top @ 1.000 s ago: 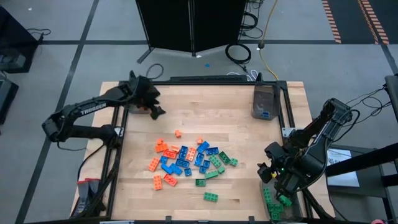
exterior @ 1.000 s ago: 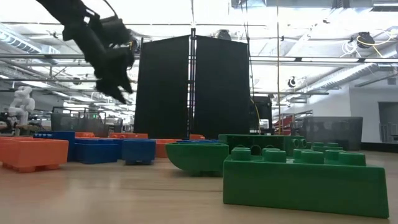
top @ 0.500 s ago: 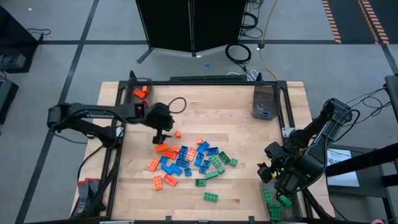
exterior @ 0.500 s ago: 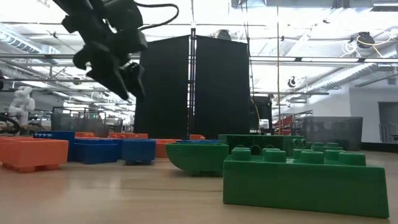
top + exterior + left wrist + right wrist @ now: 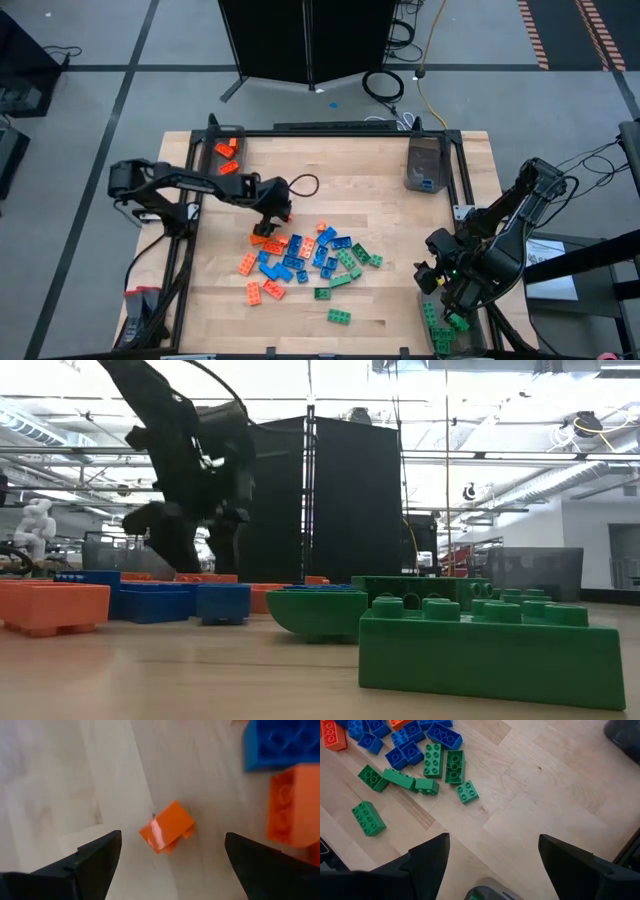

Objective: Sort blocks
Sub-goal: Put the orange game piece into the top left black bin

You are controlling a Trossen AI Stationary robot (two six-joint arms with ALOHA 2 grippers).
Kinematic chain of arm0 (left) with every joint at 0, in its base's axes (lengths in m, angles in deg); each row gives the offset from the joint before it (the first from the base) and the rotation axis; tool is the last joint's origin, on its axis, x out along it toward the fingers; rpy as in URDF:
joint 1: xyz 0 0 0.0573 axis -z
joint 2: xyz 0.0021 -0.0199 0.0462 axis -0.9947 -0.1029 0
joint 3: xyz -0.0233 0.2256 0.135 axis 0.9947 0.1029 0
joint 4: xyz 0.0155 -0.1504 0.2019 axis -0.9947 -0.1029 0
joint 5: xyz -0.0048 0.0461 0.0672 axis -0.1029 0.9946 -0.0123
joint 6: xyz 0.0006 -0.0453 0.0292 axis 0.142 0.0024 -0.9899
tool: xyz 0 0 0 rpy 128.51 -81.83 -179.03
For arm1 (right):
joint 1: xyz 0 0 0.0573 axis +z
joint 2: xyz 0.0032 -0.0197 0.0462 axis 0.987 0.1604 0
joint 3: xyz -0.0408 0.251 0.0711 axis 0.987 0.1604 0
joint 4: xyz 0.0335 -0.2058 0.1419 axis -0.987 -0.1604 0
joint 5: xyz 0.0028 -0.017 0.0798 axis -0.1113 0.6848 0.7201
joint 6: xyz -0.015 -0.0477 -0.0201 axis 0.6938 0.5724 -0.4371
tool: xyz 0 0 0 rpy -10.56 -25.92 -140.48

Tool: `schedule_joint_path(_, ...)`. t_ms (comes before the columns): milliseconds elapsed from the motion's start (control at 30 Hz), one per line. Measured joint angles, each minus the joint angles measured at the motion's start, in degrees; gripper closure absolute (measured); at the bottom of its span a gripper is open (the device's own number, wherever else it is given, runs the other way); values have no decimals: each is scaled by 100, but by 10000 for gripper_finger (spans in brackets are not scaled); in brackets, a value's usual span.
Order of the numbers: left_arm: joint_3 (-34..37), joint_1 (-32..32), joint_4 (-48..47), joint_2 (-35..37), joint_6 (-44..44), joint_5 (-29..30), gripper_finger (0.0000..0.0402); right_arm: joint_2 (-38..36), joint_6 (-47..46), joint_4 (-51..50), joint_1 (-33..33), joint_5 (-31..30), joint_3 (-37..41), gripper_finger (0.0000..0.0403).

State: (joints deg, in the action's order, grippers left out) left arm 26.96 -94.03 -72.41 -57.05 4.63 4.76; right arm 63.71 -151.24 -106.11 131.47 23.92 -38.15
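While the right gripper (image 5: 490, 860) waits spread wide and empty off the table's (image 5: 400, 300) near right corner, beside a bin w/ green blocks (image 5: 440, 325), most blocks (image 5: 305, 262) lie mixed at table centre: green nearest, blue mid, orange toward far left. Left gripper (image 5: 167, 850) hangs low over the pile's far-left edge, fingers apart, nothing held; one small orange block (image 5: 166, 826) lies on the wood between them. Far left bin (image 5: 226, 154) holds orange blocks; far right bin (image 5: 425, 165) holds blue.
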Motion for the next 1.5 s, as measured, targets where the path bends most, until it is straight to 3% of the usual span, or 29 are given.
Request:
schedule_joint_path(200,-2,0,28,-273,-108,46,96,0,0,4,0,7,0,103)
schedule_joint_path(600,0,-11,766,-288,2,306,309,-2,0,-4,2,9,0,103)
schedule_joint_path(733,0,-11,765,-288,27,291,313,-2,0,0,2,9,0,103)
schedule_joint_path(933,-265,-11,429,-171,948,675,313,-2,-37,4,0,7,0,103)
schedule_joint_path(1067,-705,-35,28,213,1668,1674,313,-2,-31,-9,2,7,0,103)
schedule_joint_path(1200,-1101,-264,-822,779,2697,3524,313,-2,-37,-12,2,2,0,103)
schedule_joint_path(1267,-1203,-562,-1522,1089,3446,4035,313,-2,-31,-13,2,-30,0,103)
schedule_joint_path(1400,-1119,-1414,-2453,1737,4803,3899,313,-2,-23,-39,2,-235,0,103)
schedule_joint_path(1500,-943,-2020,-2812,2105,5324,3779,313,-2,13,-48,2,-360,-2,103)
